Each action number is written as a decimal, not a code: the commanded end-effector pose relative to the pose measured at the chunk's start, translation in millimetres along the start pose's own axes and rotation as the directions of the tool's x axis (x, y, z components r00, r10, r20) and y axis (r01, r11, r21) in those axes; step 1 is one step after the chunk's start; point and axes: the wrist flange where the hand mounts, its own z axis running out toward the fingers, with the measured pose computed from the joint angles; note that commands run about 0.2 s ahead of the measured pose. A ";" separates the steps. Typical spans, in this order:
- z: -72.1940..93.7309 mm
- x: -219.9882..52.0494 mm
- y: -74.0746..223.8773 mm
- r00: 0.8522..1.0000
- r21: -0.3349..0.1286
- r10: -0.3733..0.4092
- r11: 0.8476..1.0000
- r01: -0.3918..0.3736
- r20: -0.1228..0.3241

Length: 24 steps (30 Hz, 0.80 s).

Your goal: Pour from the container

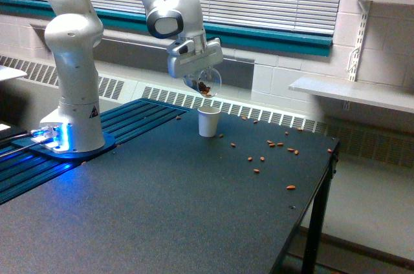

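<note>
A Panda arm's gripper (202, 75) holds the clear container (207, 81) of brown nuts, tipped on its side, in the air above the white paper cup (208, 121) on the dark worktop (162, 203). The fingers appear clamped on it, though their contact is hidden. The container hangs almost directly over the cup's mouth, so any pour depends on that alignment; stray nuts (275, 143) dot the worktop toward the exterior view's right.

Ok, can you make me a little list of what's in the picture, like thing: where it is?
arm: white, base on the blue slatted surface beside the table at the exterior view's left
gripper: shut on the container
container: clear, tilted, brown nuts inside, held in the air above the paper cup
paper cup: white, upright on the table, under the container
spilled nuts: scattered on the table, to the exterior view's right of the cup
table: dark top
</note>
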 end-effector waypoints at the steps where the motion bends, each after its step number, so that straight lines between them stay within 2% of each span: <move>1: 3.6 -2.3 -3.2 1.000 0.014 -0.022 1.000 0.022 0.017; 11: 8.5 -8.2 -5.8 0.999 0.042 -0.002 0.999 0.000 0.035; 20: 7.5 -20.8 -16.6 0.998 0.085 -0.015 0.996 0.010 0.057; 24: 10.4 -23.5 -16.9 0.998 0.083 -0.013 0.997 0.008 0.055</move>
